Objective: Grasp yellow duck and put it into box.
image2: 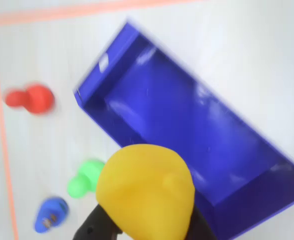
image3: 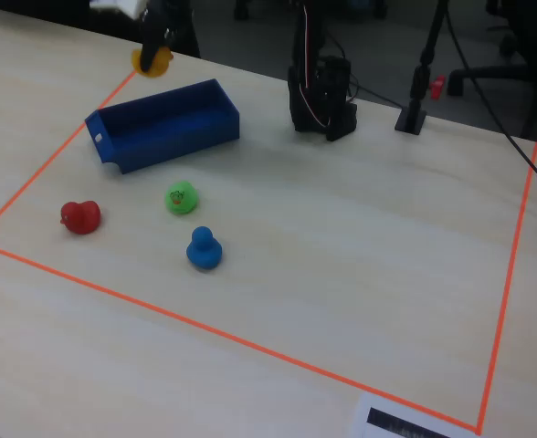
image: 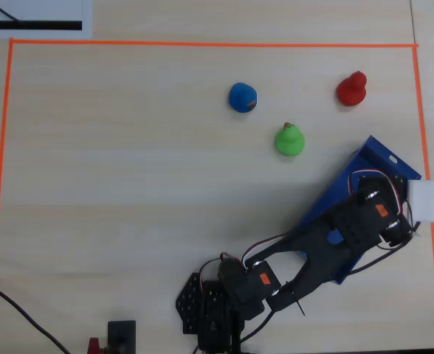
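1. Holding the yellow duck (image2: pixel 146 192) between my fingers (image2: pixel 94 225), I had the grasp itself done: my gripper (image3: pixel 155 46) was closed around the toy, and the wrist view showed its rounded yellow body filling the space between my dark jaws.
2. The duck was lifted clear of the table; in the fixed view it hung in the air above and just behind the far wall of the box (image3: pixel 163 123), toward its left end as that view showed it.
3. What remained, as I judged it, was to carry the duck over the open tray and let go, since the blue floor looked empty in the wrist view.
4. In the overhead view my arm covered most of the box (image: pixel 383 151), and I could not see the duck there at all.
5. The green duck (image3: pixel 181 198), the red duck (image3: pixel 80 216) and a blue duck (image3: pixel 203 248) sat untouched on the table (image3: pixel 342 228), well apart from the tray.
6. As for writing, I could read none: a white sheet with a black bar (image: pixel 32 25) lay outside the orange tape line (image: pixel 202 44), but no lettering on it was legible, and the box bore no brand I could see.
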